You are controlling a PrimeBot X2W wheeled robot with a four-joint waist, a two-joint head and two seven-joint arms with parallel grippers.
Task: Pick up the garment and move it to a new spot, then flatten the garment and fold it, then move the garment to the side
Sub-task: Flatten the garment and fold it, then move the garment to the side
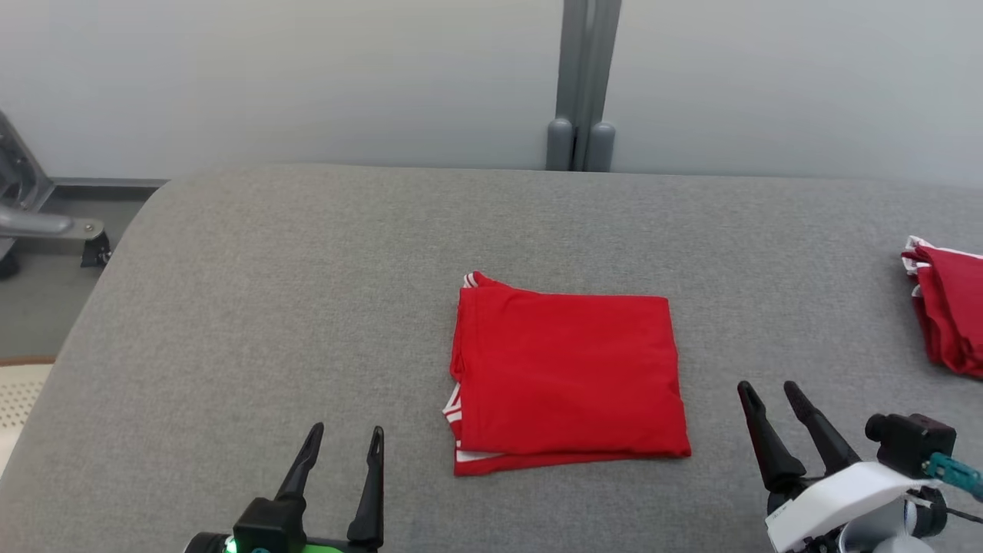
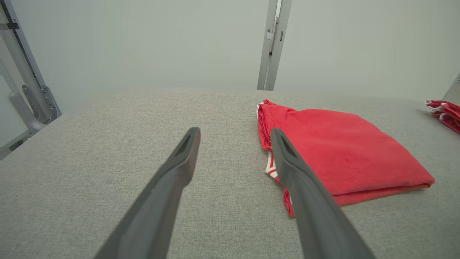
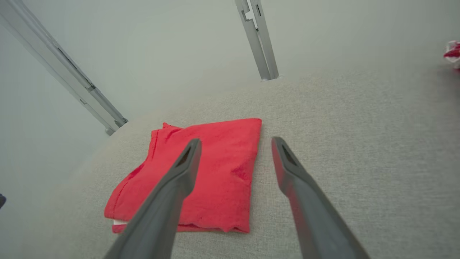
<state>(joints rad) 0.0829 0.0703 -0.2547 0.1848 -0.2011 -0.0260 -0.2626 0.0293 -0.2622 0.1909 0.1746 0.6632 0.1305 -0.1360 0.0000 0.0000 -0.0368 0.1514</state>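
Note:
A red garment (image 1: 567, 372) with white trim lies folded into a neat rectangle at the middle of the grey table (image 1: 269, 307). It also shows in the left wrist view as the red garment (image 2: 341, 151) and in the right wrist view as the red garment (image 3: 215, 172). My left gripper (image 1: 345, 439) stands open near the front edge, left of the garment and apart from it. My right gripper (image 1: 770, 391) is open too, just right of the garment's near corner, holding nothing.
A second pile of red cloth (image 1: 948, 307) lies at the table's right edge. A grey post (image 1: 581, 84) stands behind the table against the pale wall. A metal frame (image 1: 31, 207) stands off the left side.

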